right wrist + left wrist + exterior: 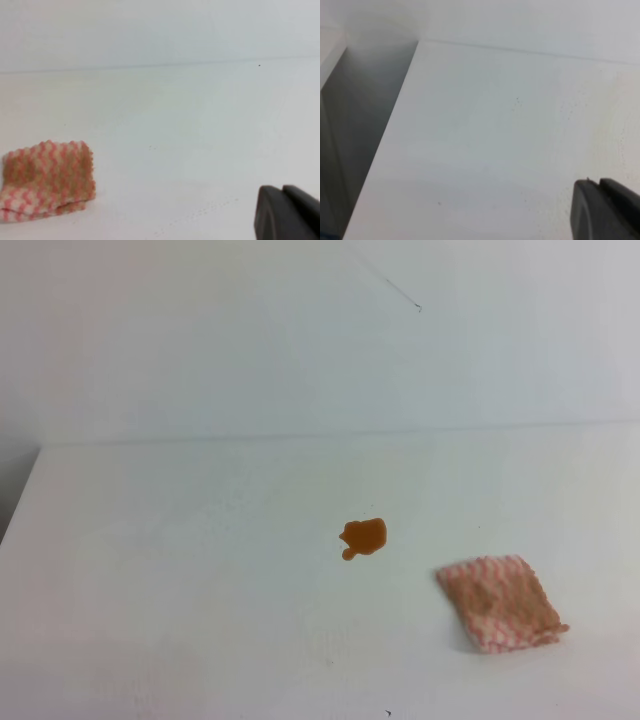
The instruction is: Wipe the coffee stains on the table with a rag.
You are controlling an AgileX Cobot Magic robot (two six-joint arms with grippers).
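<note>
One small orange-brown coffee stain [363, 537] sits mid-frame on the white bench [180, 570] – the checked rag [500, 603] lies lower right of it, apart. Right jaws [284, 212], pressed together, sit at the frame's lower right, well clear of the rag; left jaws [601, 207] look closed too.

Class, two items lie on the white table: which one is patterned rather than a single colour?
The rag, right of the coffee stain: it has pink-red and white checks, while the blot is plain orange-brown.
</note>
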